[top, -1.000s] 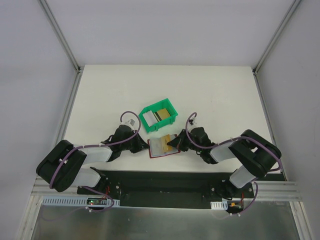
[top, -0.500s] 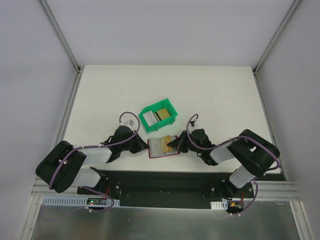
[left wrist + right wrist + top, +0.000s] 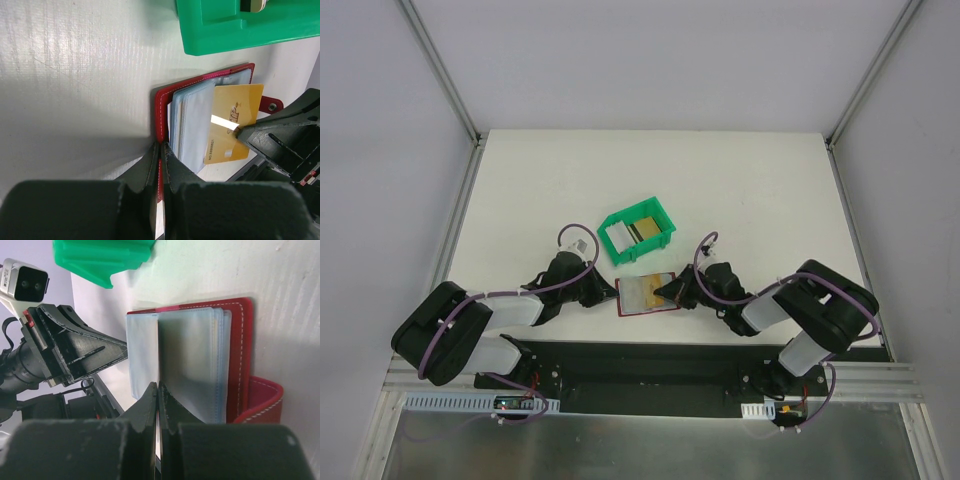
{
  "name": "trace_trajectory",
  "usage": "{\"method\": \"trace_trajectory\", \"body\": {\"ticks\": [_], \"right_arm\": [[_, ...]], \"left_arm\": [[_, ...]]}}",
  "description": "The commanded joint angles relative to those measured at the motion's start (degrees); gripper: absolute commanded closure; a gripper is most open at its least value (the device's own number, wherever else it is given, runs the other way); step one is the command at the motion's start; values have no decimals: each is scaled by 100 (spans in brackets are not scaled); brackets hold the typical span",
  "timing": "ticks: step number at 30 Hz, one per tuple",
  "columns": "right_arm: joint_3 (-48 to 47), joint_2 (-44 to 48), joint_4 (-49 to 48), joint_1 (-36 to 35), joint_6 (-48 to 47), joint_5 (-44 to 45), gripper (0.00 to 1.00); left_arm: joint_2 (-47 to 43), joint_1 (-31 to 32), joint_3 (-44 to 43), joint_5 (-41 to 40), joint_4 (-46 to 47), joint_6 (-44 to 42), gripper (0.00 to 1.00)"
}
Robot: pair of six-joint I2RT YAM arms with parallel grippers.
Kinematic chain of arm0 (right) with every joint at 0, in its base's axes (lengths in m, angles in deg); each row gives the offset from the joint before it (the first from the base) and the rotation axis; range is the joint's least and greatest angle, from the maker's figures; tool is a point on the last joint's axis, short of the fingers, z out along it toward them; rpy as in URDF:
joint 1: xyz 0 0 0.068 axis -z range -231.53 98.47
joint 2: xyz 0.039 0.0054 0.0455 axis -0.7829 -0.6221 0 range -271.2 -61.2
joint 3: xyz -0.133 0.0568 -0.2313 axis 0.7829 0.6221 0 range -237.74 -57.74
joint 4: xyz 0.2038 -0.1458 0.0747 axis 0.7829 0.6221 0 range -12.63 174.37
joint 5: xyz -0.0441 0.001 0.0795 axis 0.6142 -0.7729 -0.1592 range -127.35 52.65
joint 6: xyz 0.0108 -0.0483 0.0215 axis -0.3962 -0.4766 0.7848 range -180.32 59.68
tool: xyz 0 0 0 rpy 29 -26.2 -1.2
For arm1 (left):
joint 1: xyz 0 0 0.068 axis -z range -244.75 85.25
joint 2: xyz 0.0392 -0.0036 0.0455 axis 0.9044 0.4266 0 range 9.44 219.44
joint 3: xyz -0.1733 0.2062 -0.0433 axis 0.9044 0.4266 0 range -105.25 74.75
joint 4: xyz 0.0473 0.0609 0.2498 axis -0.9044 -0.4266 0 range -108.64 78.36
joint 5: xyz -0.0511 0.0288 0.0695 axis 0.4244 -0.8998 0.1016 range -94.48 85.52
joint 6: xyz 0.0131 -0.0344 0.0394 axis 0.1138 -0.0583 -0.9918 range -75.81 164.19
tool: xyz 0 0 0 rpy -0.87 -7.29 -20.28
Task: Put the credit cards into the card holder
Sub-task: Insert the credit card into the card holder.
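The card holder [image 3: 642, 297] lies open on the table, dark red with pale blue-grey pockets [image 3: 192, 120]. My left gripper [image 3: 161, 149] is shut on the edge of its red cover [image 3: 159, 107], at the wallet's left side in the top view. My right gripper [image 3: 158, 388] is shut on a golden-yellow credit card [image 3: 232, 125]. That card lies slanted over the pockets, with its far edge among the pocket leaves [image 3: 192, 360]. In the right wrist view the card shows only edge-on between the fingers. More credit cards [image 3: 640, 231], whitish and golden, stand in the green bin [image 3: 660, 215].
The green plastic bin [image 3: 240, 27] stands just behind the wallet, close to both grippers. The wallet's snap tab [image 3: 260, 400] sticks out on the right side. The black base rail [image 3: 640, 365] runs along the near table edge.
My right gripper has barely moved with the golden card, which lies about where it was over the wallet's pockets. The left gripper keeps its hold on the cover.
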Motion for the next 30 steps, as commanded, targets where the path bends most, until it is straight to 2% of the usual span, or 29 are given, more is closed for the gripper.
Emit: {"method": "trace_trajectory", "body": {"ticks": [1, 13, 20, 30], "right_arm": [[-4, 3, -374, -73, -60, -110, 100], [-22, -568, -600, 23, -218, -75, 100], [162, -480, -751, 322, -376, 48, 99], [-57, -700, -715, 349, -456, -233, 99]], "left_arm": [[195, -1, 301, -447, -1000, -163, 100], [195, -1, 301, -359, -939, -172, 100], [151, -1, 336, -377, -930, -163, 100], [256, -1, 275, -316, -904, -225, 100]]}}
